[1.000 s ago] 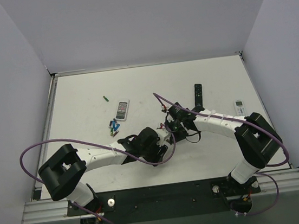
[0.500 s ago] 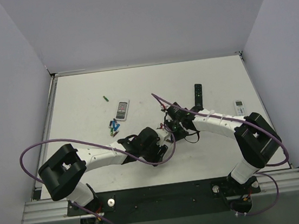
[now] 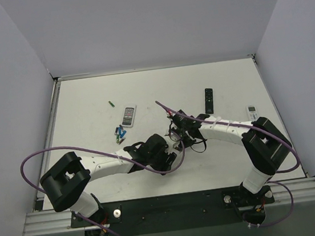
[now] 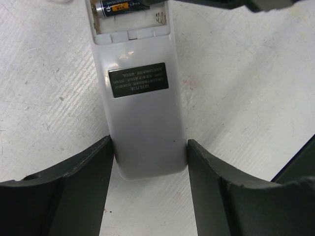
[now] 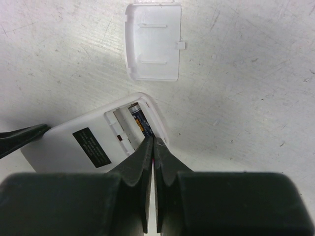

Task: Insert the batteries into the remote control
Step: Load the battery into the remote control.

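left gripper (image 4: 149,147) clamps remote control (image 4: 140,113) by its sides, back up, mid-table. 1 battery (image 4: 120,7) sits in the open compartment (image 4: 142,20). right gripper (image 5: 153,142) pinched closed, empty, tips at compartment edge. battery cover (image 5: 152,42) on table nearby.

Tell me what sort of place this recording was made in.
Most likely a robot lab test cell: a white table boxed in by plain walls, two arms mounted on a metal rail at its near edge, and remotes and batteries laid out as props.
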